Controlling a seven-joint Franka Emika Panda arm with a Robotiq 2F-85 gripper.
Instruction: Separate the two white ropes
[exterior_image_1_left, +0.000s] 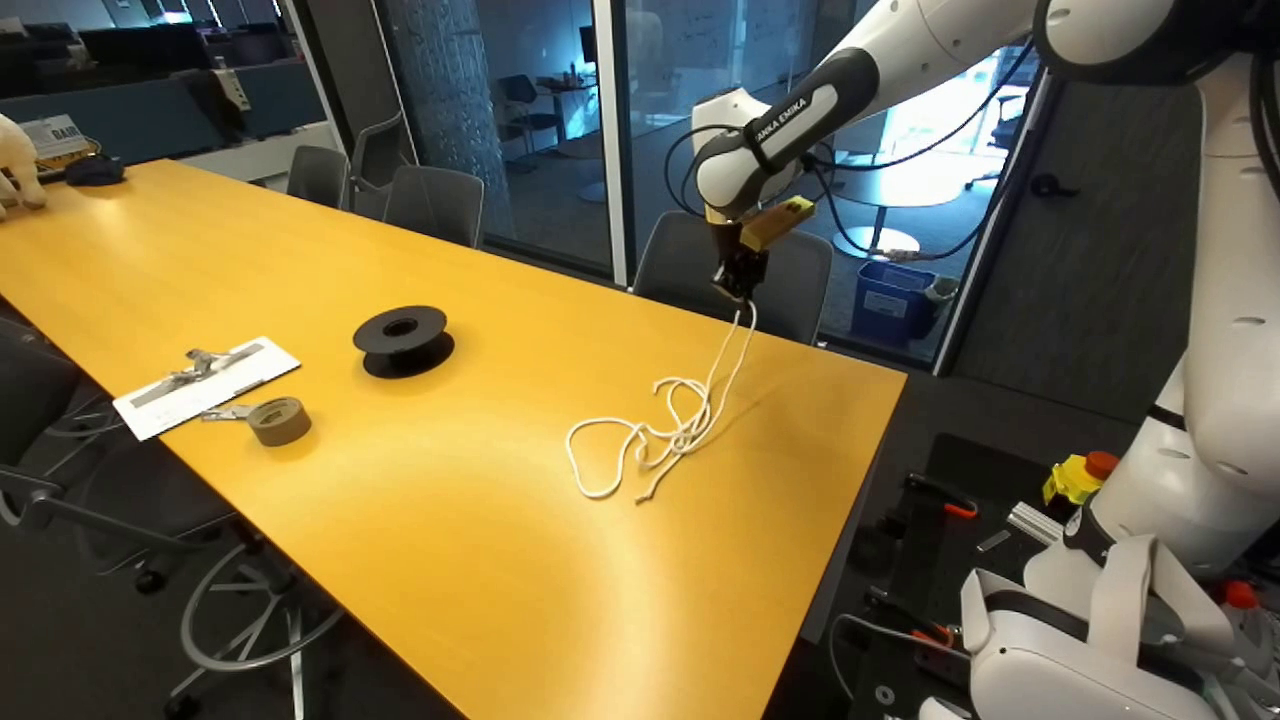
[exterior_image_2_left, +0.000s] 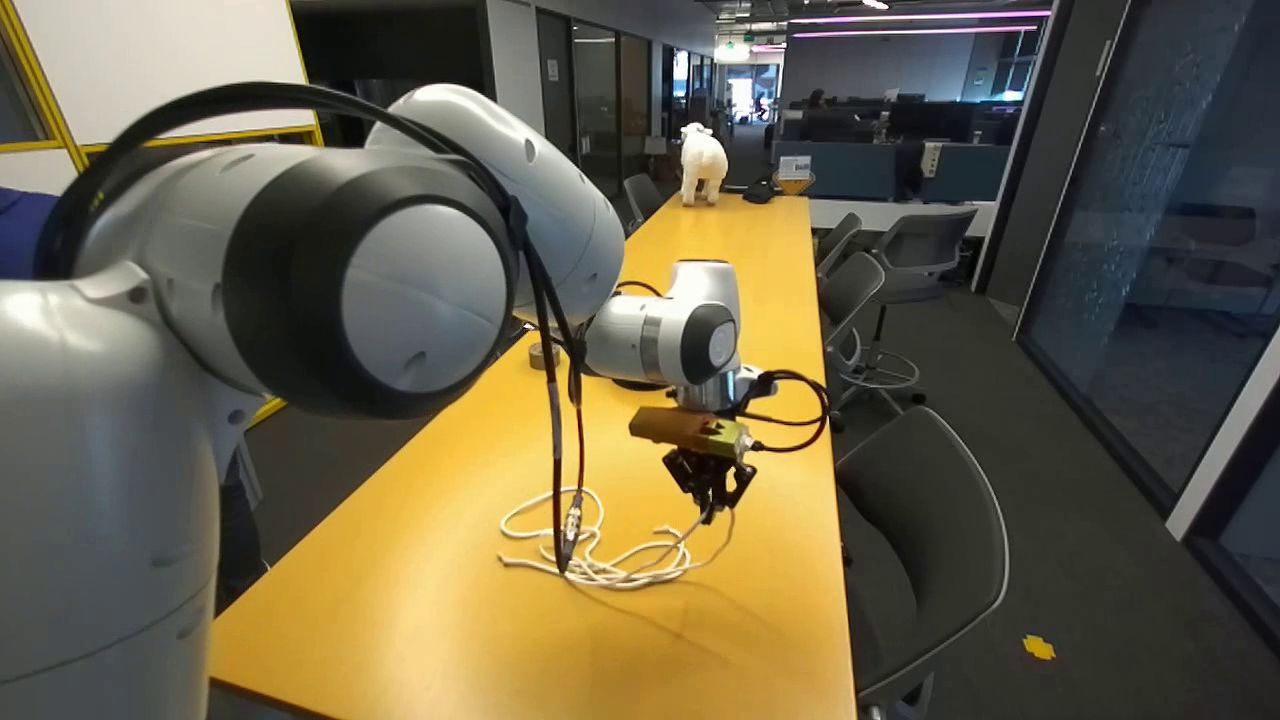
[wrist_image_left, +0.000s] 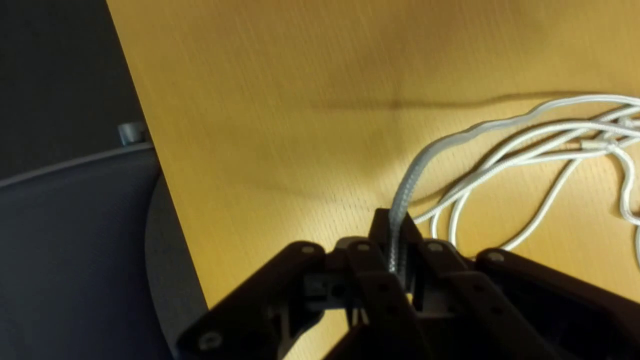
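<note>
The white ropes lie in a loose tangle on the yellow table, in both exterior views and the wrist view. I cannot tell where one rope stops and the other starts. My gripper is above the table near its chair-side edge, also in an exterior view and the wrist view. Its fingers are closed on a white rope strand. Rope hangs down from both sides of the fingertips to the tangle. Loose rope ends show at the tangle's edges.
On the table are a black spool, a tape roll and a white board with metal pieces. A grey chair stands close to the table edge beside the gripper. Black cables hang from the arm.
</note>
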